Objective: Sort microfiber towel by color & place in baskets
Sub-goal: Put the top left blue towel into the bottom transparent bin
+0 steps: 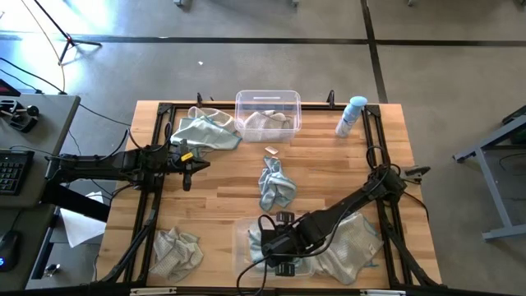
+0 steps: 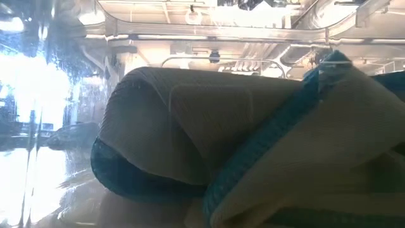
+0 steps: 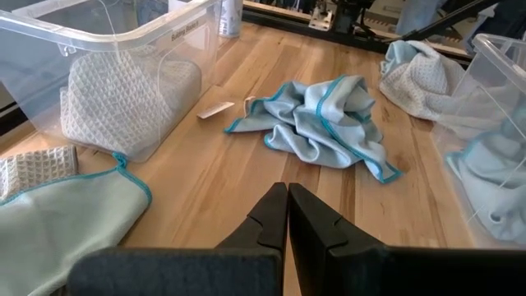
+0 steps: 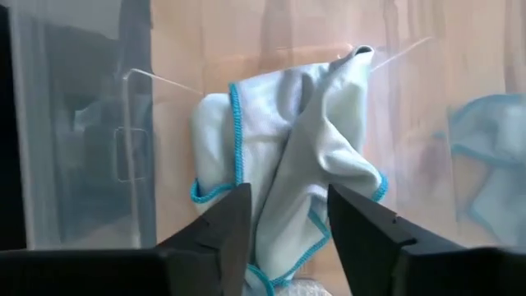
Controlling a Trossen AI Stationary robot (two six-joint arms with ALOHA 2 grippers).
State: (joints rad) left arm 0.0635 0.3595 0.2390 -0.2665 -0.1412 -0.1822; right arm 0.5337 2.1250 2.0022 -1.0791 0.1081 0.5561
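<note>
The right gripper (image 4: 288,218), fingers apart, hangs over the near clear basket (image 1: 246,226) with a light teal-blue towel (image 4: 288,140) lying just beyond its fingertips inside that tub, while the left gripper (image 3: 288,210), fingers pressed together, waits near the table's left side, well short of the crumpled teal towel (image 3: 320,123) at mid-table.

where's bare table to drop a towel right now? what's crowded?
Bare wood: right of the crumpled teal towel toward the spray bottle, and between it and the left tool. Crowded: the near edge, where the right tool hangs open over the near basket, and the far basket with a towel beside it.
</note>
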